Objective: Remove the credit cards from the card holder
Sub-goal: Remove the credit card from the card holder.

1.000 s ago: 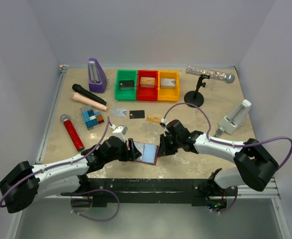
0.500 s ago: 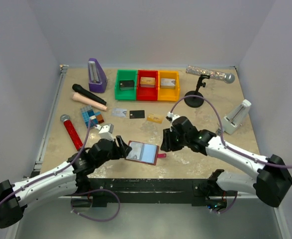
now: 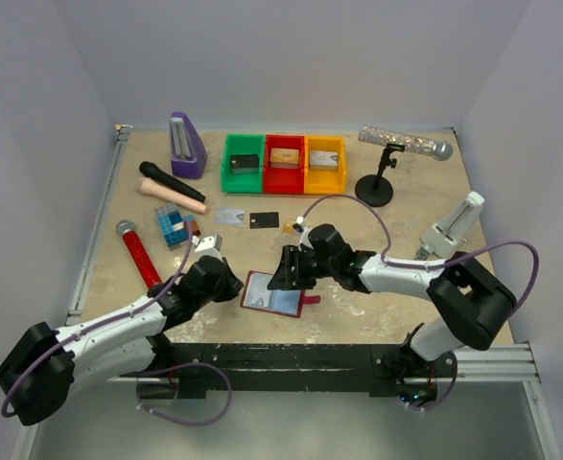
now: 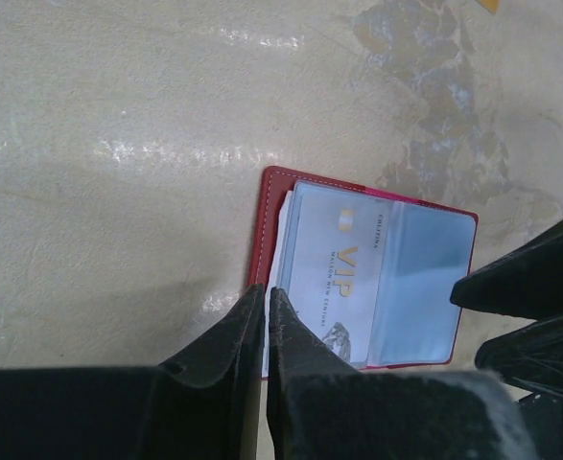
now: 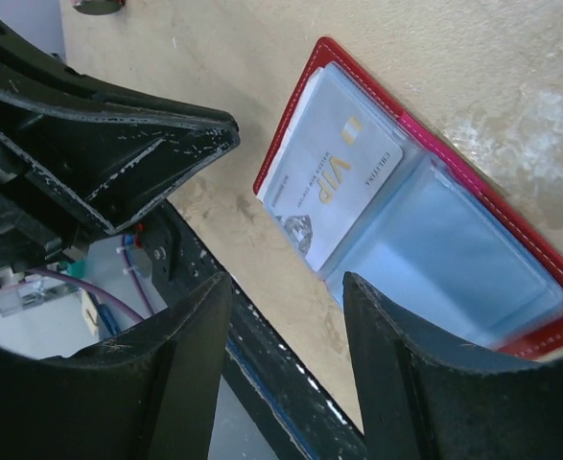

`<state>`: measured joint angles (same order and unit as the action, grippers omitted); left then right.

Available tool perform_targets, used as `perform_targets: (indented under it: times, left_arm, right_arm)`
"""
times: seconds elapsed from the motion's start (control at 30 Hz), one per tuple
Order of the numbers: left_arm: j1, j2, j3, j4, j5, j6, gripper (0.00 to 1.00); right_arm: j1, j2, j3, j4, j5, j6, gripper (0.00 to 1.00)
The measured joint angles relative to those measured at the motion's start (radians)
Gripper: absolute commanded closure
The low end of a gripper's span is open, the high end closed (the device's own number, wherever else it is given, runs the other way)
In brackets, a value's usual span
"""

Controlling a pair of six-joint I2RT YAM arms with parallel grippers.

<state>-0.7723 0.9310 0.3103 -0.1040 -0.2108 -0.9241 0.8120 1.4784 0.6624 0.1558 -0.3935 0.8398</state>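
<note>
Card holder (image 3: 267, 295) lies open flat nr the front edge of the table (image 3: 358, 307), btwn my two grippers. L gripper (image 4: 267, 292): jaws all but together, tips at the holder's left rim; can't tell if they nip anything (gap's too thin to see into). R gripper (image 5: 286, 287): jaws apart, hovering over the holder, nothing in it. Progress, I'd judge: partway. A silvery card (image 3: 228, 217) and a black card (image 3: 264, 219) lie out on the table behind. VIP card (image 4: 329, 287) sits in the left pocket, prob. w/ more under it, so that's left to do. Right pocket looks empty.
</note>
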Motion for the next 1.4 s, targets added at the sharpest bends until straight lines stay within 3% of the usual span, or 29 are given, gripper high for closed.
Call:
perform_targets:
  times: [0.17,0.8,1.4]
  left_arm:
    - [0.000,0.029,-0.015,0.067,0.025,0.000,1.00]
    - [0.000,0.060,-0.117,0.192,0.080,-0.011,1.00]
    - [-0.036,-0.040,-0.206,0.245,0.086,-0.061,1.00]
  right_arm:
    - [0.002,0.074,0.000,0.084,-0.026,0.056,0.45]
    - [0.020,0.236,0.019,0.190,-0.069,0.153,0.48]
    - [0.021,0.240,0.016,0.197,-0.046,0.201,0.48]
